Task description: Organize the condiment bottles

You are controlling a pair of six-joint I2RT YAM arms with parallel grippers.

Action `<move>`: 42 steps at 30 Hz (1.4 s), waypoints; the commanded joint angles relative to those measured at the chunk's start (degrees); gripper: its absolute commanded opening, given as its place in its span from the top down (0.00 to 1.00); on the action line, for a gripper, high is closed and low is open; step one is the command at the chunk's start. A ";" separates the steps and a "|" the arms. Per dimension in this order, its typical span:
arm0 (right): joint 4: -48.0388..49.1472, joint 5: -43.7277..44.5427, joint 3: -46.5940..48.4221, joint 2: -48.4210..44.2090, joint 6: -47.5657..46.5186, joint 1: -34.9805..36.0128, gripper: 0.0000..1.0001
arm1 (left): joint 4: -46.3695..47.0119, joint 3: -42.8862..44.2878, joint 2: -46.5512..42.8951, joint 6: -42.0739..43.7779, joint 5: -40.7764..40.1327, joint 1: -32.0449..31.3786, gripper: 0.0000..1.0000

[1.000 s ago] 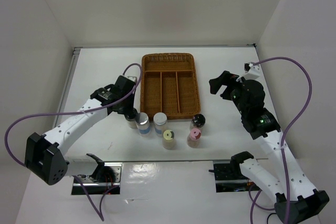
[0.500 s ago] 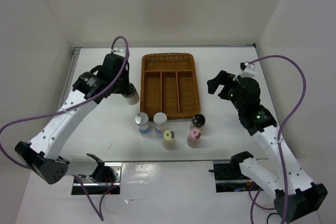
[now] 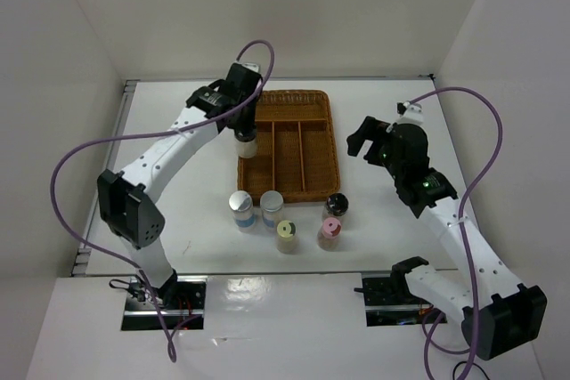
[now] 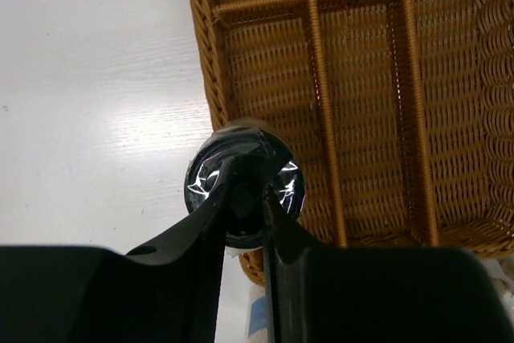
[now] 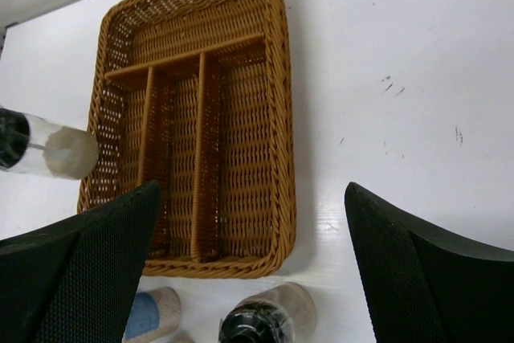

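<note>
On the left, the left gripper [image 4: 243,198], clamped shut on the cap of a black-capped bottle [image 3: 246,145], has in the past second lifted it away from the row at the near-left corner of the wicker tray [image 3: 287,95]. It now hangs over the tray's left rim, not yet set down, so I'd say the first placement is only starting. Five bottles [image 3: 286,231] stand untouched on the table just in front of the tray, and to the right the right gripper [image 3: 368,138] has barely shifted, jaws spread wide and holding nothing.
</note>
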 commanded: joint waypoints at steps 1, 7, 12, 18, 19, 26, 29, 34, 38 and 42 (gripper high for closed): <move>4.73 2.99 -0.78 -0.32 0.28 -0.79 0.01 | 5.63 6.73 2.41 2.00 0.52 0.38 0.85; 8.77 4.67 -2.36 0.21 1.60 -0.80 0.01 | 7.38 11.48 8.47 2.53 3.24 2.31 0.85; 9.65 4.67 -1.76 2.93 2.13 -1.32 0.01 | 7.39 13.86 13.23 3.06 3.78 2.84 0.85; 11.06 5.20 -1.75 5.13 3.18 -1.32 0.01 | 8.44 14.48 16.66 3.06 7.12 4.77 0.84; 11.06 5.20 -1.75 5.13 3.18 -1.32 0.01 | 8.44 14.48 16.66 3.06 7.12 4.77 0.84; 11.06 5.72 -0.70 6.89 3.18 -1.32 0.01 | 10.11 15.00 19.65 4.11 8.78 5.82 0.75; 11.58 5.72 -0.70 6.89 3.18 -1.32 0.01 | 10.11 16.32 20.79 5.34 8.79 5.83 0.72; 11.59 5.20 -0.70 7.42 3.80 -1.32 0.01 | 9.07 16.32 21.32 5.34 8.79 5.83 0.58; 10.98 5.20 -0.70 7.42 3.80 -1.32 0.01 | 6.69 14.66 19.57 5.87 8.79 5.31 0.23; 10.97 5.20 -0.70 7.42 3.80 -1.32 0.01 | 4.93 9.57 10.72 5.87 5.18 3.90 0.06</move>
